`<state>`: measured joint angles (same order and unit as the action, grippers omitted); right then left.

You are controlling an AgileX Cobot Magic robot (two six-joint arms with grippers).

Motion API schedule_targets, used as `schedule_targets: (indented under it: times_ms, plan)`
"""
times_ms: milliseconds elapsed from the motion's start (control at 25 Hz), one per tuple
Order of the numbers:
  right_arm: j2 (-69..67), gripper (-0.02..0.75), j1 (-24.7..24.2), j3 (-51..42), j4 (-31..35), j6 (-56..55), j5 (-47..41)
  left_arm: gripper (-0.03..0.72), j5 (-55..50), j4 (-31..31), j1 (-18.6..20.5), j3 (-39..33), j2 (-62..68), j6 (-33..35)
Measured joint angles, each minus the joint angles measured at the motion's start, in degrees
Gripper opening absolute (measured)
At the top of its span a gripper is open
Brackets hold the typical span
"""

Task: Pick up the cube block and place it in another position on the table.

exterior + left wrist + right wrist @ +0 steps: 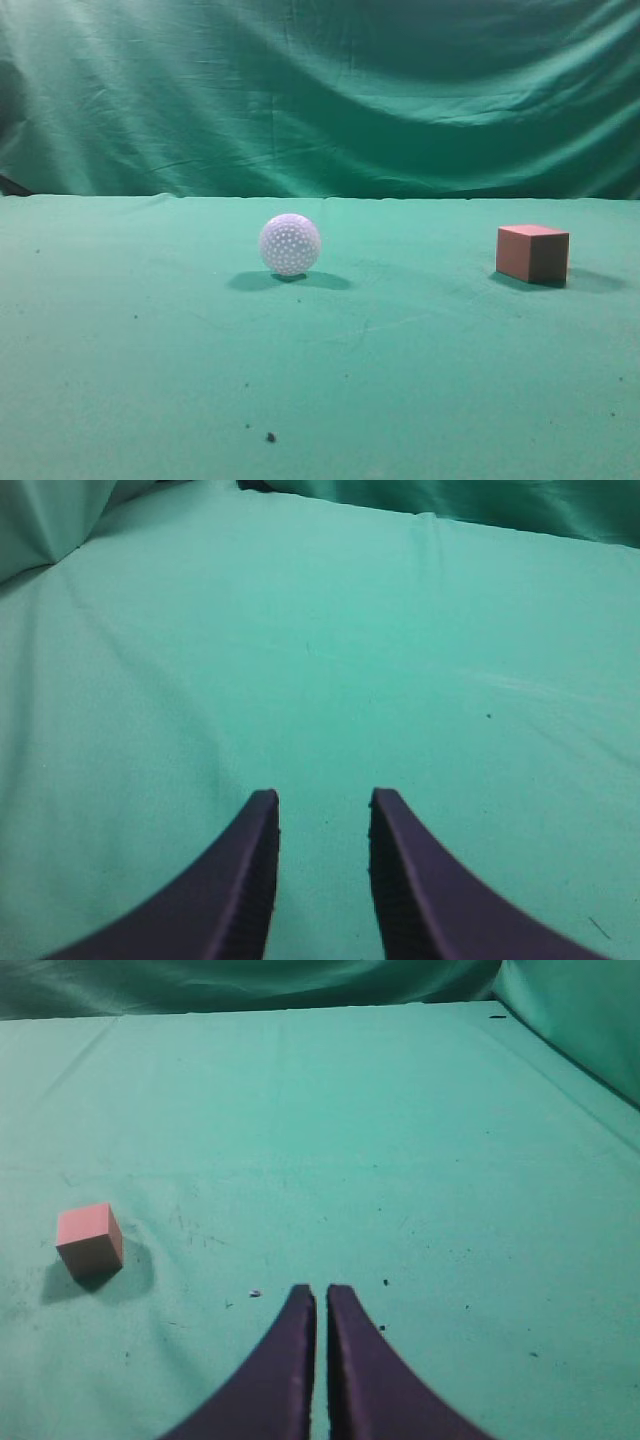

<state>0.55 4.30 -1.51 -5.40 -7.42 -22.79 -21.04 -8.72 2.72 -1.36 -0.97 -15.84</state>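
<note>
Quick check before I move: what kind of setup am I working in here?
Most likely a staged lab tabletop, not a home or a workshop. The table is draped in green cloth, a wrinkled green curtain hangs behind it, and only two props sit on it: a pale pink-purple ball with white dots and the cube block.

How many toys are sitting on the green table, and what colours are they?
Pale pink-purple ball with white dots: 1
Reddish-brown matte cube block: 1
Total on the green cloth table: 2
</note>
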Motion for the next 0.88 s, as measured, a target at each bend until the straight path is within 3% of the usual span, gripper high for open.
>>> schedule_targets:
  times_ms: [680,880]
  plan:
    - [0.0,0.0,0.0,0.0,-0.7,0.7,0.3,0.262,0.0,0.0,0.0,0.0,0.0,0.0]
    - [0.0,0.0,0.0,-0.1,-0.3,1.7,7.0,0.262,0.0,0.0,0.0,0.0,0.0,0.0]
